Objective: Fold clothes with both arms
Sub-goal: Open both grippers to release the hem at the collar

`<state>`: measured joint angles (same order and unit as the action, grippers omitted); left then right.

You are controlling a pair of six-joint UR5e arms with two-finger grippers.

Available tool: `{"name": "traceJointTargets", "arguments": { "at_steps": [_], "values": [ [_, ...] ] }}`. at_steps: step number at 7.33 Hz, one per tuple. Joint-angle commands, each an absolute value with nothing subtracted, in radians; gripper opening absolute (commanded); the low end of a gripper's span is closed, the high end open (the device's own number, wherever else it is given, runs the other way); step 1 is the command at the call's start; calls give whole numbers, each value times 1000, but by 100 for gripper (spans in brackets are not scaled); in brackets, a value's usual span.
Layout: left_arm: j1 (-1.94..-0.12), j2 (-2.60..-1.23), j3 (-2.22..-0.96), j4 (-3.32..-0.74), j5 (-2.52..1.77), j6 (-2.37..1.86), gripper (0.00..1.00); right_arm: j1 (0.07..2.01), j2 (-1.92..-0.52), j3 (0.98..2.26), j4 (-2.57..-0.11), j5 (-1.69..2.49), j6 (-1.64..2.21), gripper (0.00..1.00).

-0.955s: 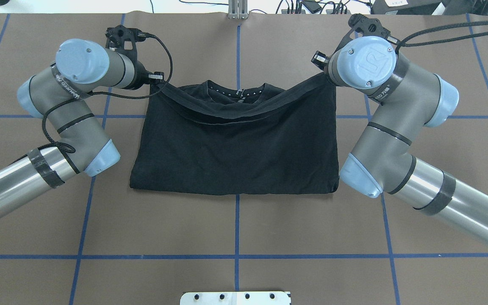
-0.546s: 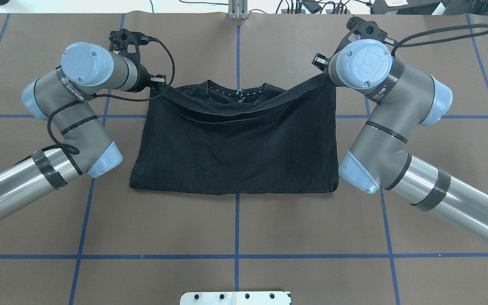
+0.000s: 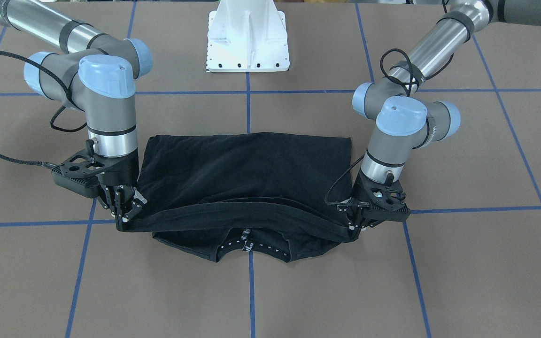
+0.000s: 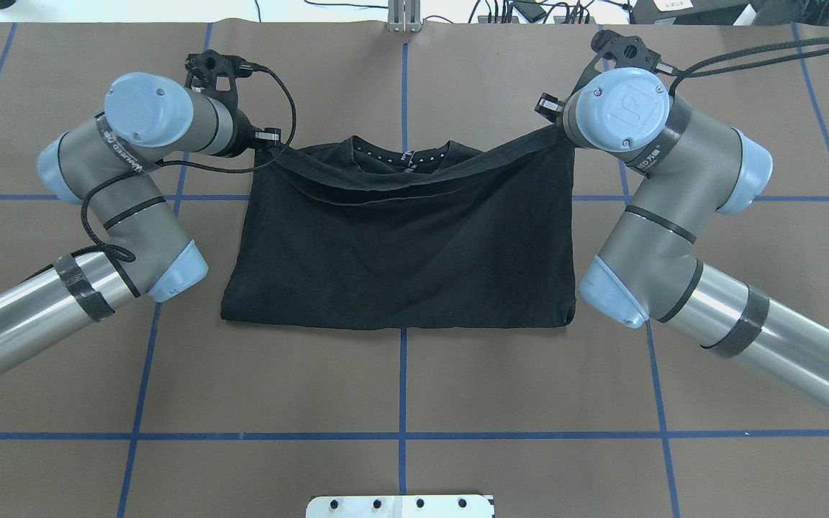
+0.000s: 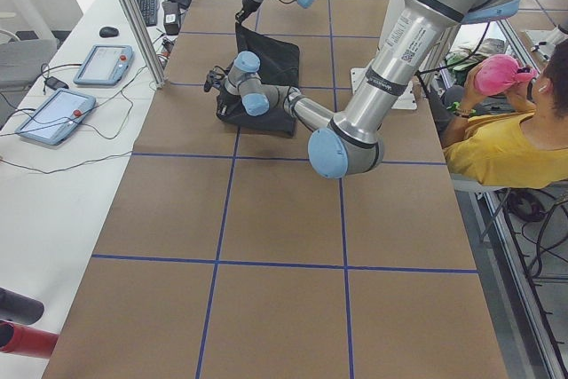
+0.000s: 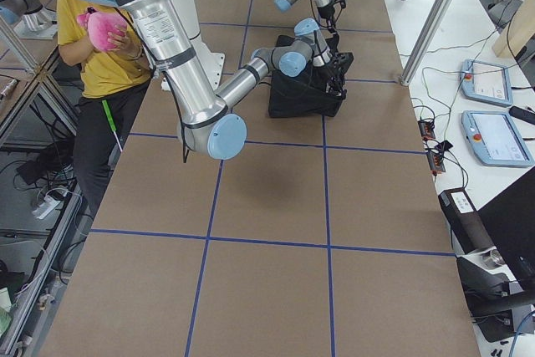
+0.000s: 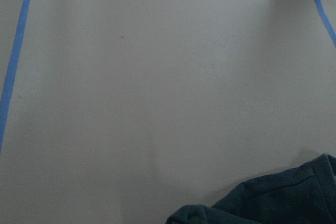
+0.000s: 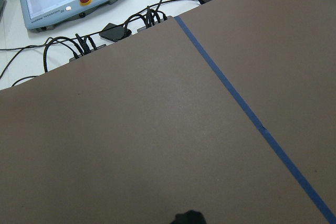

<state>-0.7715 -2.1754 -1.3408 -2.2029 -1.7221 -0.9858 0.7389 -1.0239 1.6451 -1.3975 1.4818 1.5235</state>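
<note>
A: Where's the T-shirt (image 4: pixel 400 252) sitting?
B: It's lying on the tabletop (image 4: pixel 400 388), mid-width, toward the edge far from the robot's base. It's doubled over, with the fold on the robot's side and the collar (image 3: pixel 247 245) nearest the far edge.
A: Hands?
B: The left hand (image 3: pixel 352 226) is pinching one corner of the upper layer's hem (image 3: pixel 242 210), jaws narrow on the cloth. The right hand (image 3: pixel 122 219) is doing the same at the other corner. The hem is hanging between them, sagging in the middle, just above the collar.
A: How is it going to handle?
B: Judging by the sag, it's light, soft and floppy, with no stiffness. It's going to droop wherever nothing is holding it, and thin cloth could be slipping out of a shallow pinch.
A: Best place to grip?
B: The hem corners, where the hands are gripping now, level and apart so the edge is pulling straight. A sideways tug is likely dragging the lower layer along.
A: Wrist cameras?
B: They're showing mostly bare tabletop with a scrap of black cloth at the bottom, so they're not helping with the jaws.
</note>
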Motion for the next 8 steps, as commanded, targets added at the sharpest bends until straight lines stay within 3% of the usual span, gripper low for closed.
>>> {"name": "traceJointTargets", "arguments": {
  "at_steps": [1, 2, 3, 6, 8],
  "values": [
    [-773, -2177, -1344, -2204, -1724, -910, 6, 739, -1026, 1635, -1397, 1482, 1500, 38],
    [-775, -2177, -1345, -2206, -1726, -902, 57, 739, -1020, 1629, -1400, 1482, 1499, 99],
    [-782, -2174, -1353, -2236, -1729, -835, 100, 762, -1020, 1629, -1399, 1533, 1473, 100],
    [-802, -2131, -1415, -2280, -1836, -779, 100, 799, -1032, 1664, -1397, 1649, 1396, 100],
    [-796, -1951, -1591, -2286, -1884, -719, 100, 799, -1122, 1774, -1396, 1689, 1341, 100]
  ]
}}
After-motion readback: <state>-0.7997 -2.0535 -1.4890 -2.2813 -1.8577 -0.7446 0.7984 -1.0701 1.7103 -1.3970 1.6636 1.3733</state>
